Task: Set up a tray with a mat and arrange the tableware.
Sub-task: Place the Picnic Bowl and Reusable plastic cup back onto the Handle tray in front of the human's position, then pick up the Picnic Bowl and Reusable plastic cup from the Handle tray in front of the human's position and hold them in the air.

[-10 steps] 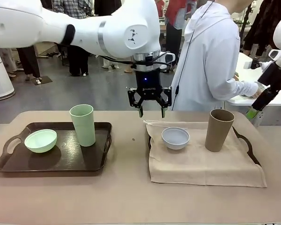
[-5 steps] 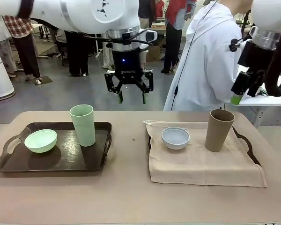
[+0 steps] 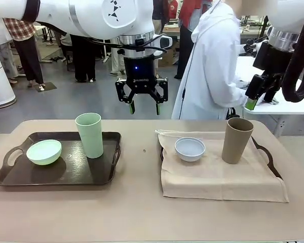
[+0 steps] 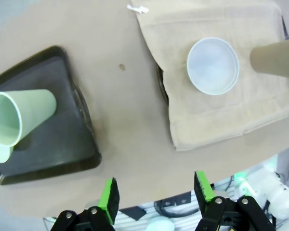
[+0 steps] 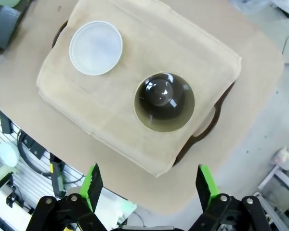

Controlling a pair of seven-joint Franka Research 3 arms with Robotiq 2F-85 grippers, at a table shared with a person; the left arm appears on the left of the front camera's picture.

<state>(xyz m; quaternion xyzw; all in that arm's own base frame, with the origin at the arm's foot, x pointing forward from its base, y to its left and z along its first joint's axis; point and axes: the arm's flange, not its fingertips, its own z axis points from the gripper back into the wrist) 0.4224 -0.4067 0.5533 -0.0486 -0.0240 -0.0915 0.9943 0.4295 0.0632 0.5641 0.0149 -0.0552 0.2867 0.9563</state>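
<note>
On the right a beige mat (image 3: 223,174) (image 5: 149,62) (image 4: 231,110) covers a dark tray (image 3: 266,154). The greyish white bowl (image 3: 189,149) (image 4: 213,66) (image 5: 96,47) and the tan brown tumbler (image 3: 236,140) (image 5: 164,102) (image 4: 275,57) stand on it. The bare dark tray (image 3: 66,169) (image 4: 53,149) on the left holds the pale mint green bowl (image 3: 43,152) and the pale green tumbler (image 3: 89,134) (image 4: 20,115). My left gripper (image 3: 144,108) (image 4: 156,192) hangs open high above the table's middle. My right gripper (image 3: 253,104) (image 5: 147,185) is raised open above the brown tumbler.
A person in a white coat (image 3: 213,61) stands behind the far edge, turned toward a white side table (image 3: 286,104) at the right. A small dark speck (image 3: 145,150) lies on the bare tabletop between the two trays.
My left gripper rose from just above the mat's far left corner, swung left, then drifted slightly right. My right arm lifted up and came over the brown tumbler.
</note>
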